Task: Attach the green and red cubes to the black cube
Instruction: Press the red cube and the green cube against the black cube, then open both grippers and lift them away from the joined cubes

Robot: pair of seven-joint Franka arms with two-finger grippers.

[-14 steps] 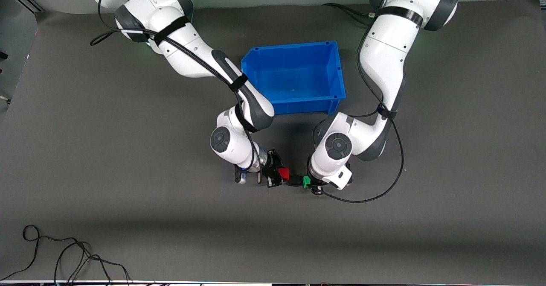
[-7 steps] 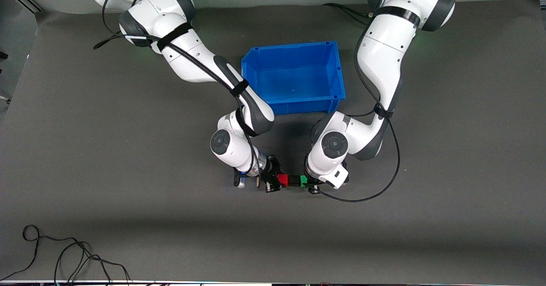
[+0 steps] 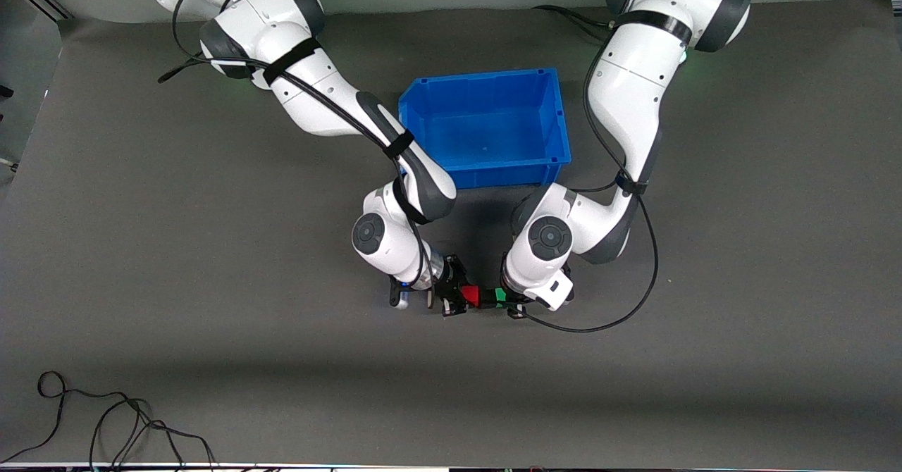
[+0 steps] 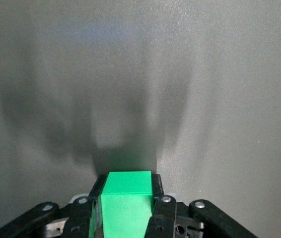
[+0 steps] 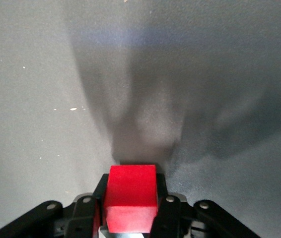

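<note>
Flanking the black cube (image 3: pixel 487 299) in one row: right hand (image 3: pixel 461 296) clamping red cube (image 3: pixel 471 296), left hand (image 3: pixel 509 299) clamping green cube (image 3: pixel 499 295).

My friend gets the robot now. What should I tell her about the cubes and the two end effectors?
Left end effector: shut on the green cube, low over the table, nearer the front camera than the blue bin.
Right end effector: shut on the red cube, beside it.
Black cube: squeezed between red and green in a row.
Done: both coloured cubes picked up and brought against the black one.
Left: make sure they have attached, then let go. Whether they are stuck cannot be seen.
</note>
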